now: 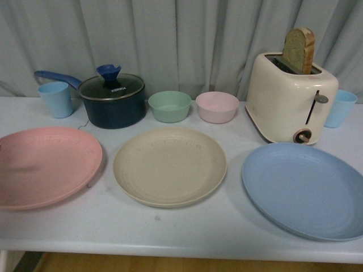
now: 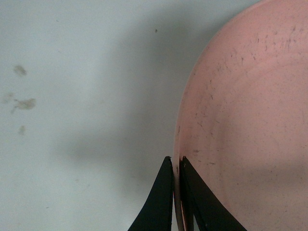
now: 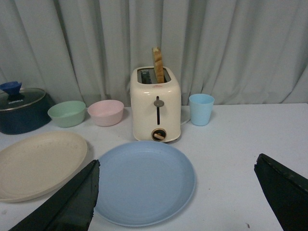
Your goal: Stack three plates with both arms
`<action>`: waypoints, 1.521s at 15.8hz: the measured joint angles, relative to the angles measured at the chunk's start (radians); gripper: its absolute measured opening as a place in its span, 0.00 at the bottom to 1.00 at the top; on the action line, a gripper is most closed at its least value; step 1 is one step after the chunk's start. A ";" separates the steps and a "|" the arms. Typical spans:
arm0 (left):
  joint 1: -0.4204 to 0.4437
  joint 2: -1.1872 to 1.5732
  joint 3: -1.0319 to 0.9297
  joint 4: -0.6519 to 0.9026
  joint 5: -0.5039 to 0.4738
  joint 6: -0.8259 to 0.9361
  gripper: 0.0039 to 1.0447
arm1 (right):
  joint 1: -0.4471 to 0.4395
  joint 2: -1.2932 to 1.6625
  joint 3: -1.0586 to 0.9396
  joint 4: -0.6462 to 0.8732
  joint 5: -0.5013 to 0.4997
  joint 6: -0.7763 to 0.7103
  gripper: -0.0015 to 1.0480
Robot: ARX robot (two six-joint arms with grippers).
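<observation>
Pink matte rim runs straight between the left fingers [image 2: 166, 197], which are closed tight on the edge of the pink plate [image 2: 250, 120]: one dark finger sits on the outer side of the rim over the pale counter [image 2: 72, 120], the other over the plate's inside, and only a thin pink line shows between them. The right fingers [image 3: 72, 202] stand wide apart and hold nothing; the blue plate [image 3: 144, 183] lies flat on the counter between and just ahead of them, touched by neither, with the cream plate [image 3: 38, 163] just beside it. Only the front view takes in all three plates at once, set in a row near the counter's front edge, pink on the robot's left, cream in the middle, blue on the right, none overlapping, and it shows neither arm. Behind them there stand a dark pot [image 1: 112, 105] with a glass lid, a green bowl [image 1: 169, 106], a pink bowl [image 1: 216, 106] and a cream toaster [image 1: 289, 99] with a slice of bread [image 1: 299, 51] upright in its slot. The left wrist view alone brings out fine dark specks and scuffs across the pink surface and a few brownish smudges on the counter. The right wrist view shows in full a light blue cup [image 3: 201, 109] beside the toaster, which the front view half hides. All three plates are round, shallow and matte, about alike in size; the cream one carries faint concentric rings
</observation>
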 joint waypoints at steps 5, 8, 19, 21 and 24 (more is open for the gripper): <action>-0.019 -0.293 -0.067 -0.054 0.013 0.076 0.02 | 0.000 0.000 0.000 0.000 0.000 0.000 0.94; -0.214 -0.436 -0.126 -0.059 0.073 0.076 0.02 | 0.000 0.000 0.000 0.000 0.000 0.000 0.94; -0.529 -0.085 0.079 0.034 -0.038 -0.173 0.02 | 0.000 0.000 0.000 0.000 0.000 0.000 0.94; -0.525 -0.045 0.085 0.041 -0.062 -0.185 0.02 | 0.000 0.000 0.000 0.000 0.000 0.000 0.94; -0.525 -0.032 0.085 0.056 -0.070 -0.192 0.02 | 0.000 0.000 0.000 0.000 0.000 0.000 0.94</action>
